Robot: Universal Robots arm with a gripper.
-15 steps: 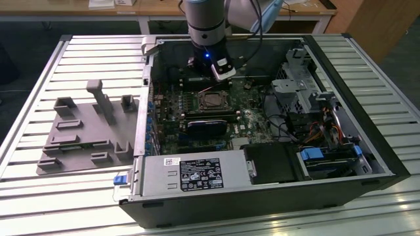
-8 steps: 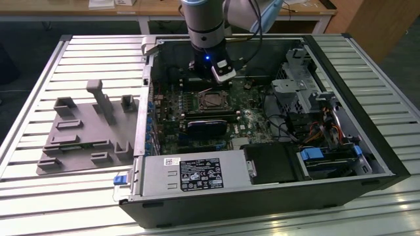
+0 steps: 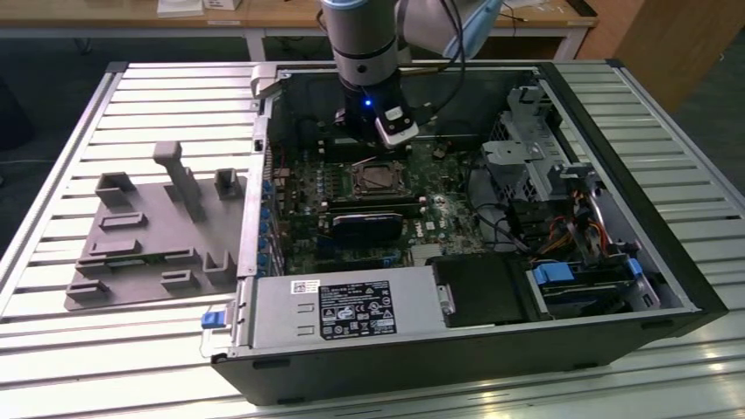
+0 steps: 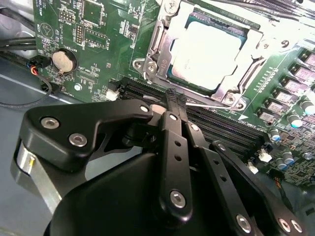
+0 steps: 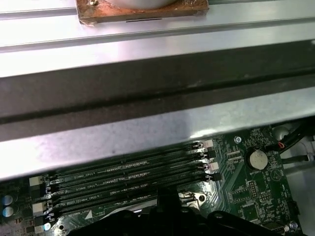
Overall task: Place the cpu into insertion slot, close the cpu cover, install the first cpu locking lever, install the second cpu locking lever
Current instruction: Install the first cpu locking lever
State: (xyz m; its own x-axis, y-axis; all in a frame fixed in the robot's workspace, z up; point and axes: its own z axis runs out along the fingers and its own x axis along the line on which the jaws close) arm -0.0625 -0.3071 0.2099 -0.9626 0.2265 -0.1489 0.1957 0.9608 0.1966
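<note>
second wrist view showed the tool [image 4: 174, 98] pinched narrow, the thin locking lever [image 4: 209, 104] at its tip, likely stiff and springy, best pressed near its end.

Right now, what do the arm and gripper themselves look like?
The arm is a silver-grey cylinder with black cables alongside and a blue light near the wrist. The gripper is black linkage bars joined by silver bolt heads.

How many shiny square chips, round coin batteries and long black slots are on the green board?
cpu: 1
coin battery: 1
long black memory slots: 4
Total: 6
</note>
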